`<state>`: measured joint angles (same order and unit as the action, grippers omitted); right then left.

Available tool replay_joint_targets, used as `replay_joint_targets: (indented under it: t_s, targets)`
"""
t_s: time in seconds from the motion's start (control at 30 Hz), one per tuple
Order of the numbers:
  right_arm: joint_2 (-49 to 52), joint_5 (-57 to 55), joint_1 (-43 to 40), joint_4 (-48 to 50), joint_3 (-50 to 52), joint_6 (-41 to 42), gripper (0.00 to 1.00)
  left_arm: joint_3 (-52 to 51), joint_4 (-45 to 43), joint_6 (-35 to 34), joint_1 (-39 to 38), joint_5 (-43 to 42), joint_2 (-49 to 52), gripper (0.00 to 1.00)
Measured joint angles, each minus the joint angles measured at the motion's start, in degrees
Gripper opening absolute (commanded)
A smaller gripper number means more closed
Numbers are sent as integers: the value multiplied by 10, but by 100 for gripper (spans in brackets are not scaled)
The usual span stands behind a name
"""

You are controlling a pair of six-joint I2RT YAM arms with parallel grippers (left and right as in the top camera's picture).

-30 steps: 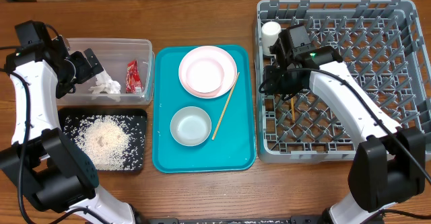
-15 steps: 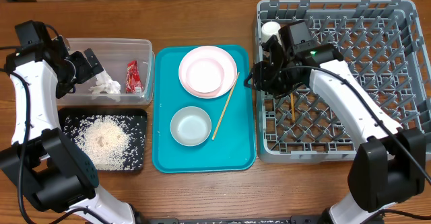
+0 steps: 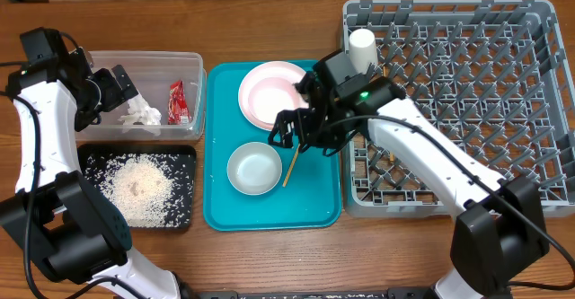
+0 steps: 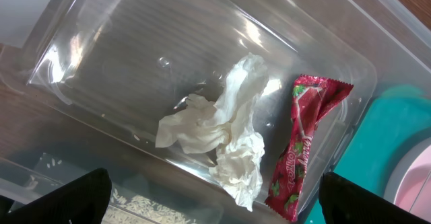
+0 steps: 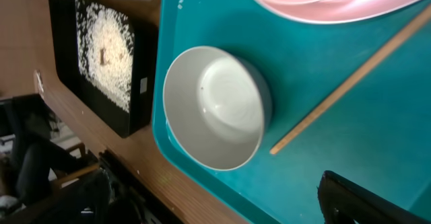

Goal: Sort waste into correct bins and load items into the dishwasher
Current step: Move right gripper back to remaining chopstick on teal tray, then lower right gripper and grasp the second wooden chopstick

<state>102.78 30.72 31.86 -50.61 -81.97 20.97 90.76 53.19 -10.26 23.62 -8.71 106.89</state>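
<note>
- The clear plastic tub sat at the far left, with thin glossy walls and rounded corners.
- Inside it lay a crumpled white tissue and, just right of it, a shiny red snack wrapper with crimped ends.
- The left gripper hung over the tub with its fingers spread wide and nothing between them.
- Near of the tub, the flat black tray held a loose heap of white rice grains, with a few scattered toward its edges.
- The teal tray, smooth and round-cornered, sat in the middle.
- On it, the round pale pink plate lay at the far end and the small grey-white bowl stood upright and empty at the near end.
- A thin wooden chopstick lay slanted on the teal tray, right of the bowl.
- The right gripper hovered above that chopstick, claw wide and empty.
- The grey plastic dish rack, a square grid of upright pegs, filled the right side.
- A small white cup stood in its far left corner.
- A second wooden chopstick showed partly among the pegs, beside the right arm.
</note>
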Motion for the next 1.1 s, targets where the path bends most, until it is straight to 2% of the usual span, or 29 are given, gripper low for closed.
replay_joint_targets:
  t_s: [0.1, 0.17, 0.3, 0.47, 0.7, 1.1]
  targets:
    - [0, 0, 12, 7, 0, 0, 47, 0, 0, 0, 0, 0, 0, 100]
    - [0, 0, 14, 17, 0, 3, 25, 0, 0, 0, 0, 0, 0, 100]
    - [0, -12, 14, 37, -1, 30, 7, 0, 0, 0, 0, 0, 0, 100]
    - [0, -84, 16, 37, -1, 108, 6, 0, 0, 0, 0, 0, 0, 100]
    - [0, -263, 41, 40, 9, 232, 6, 0, 0, 0, 0, 0, 0, 100]
    - [0, -418, 99, 63, 14, 315, 6, 0, 0, 0, 0, 0, 0, 100]
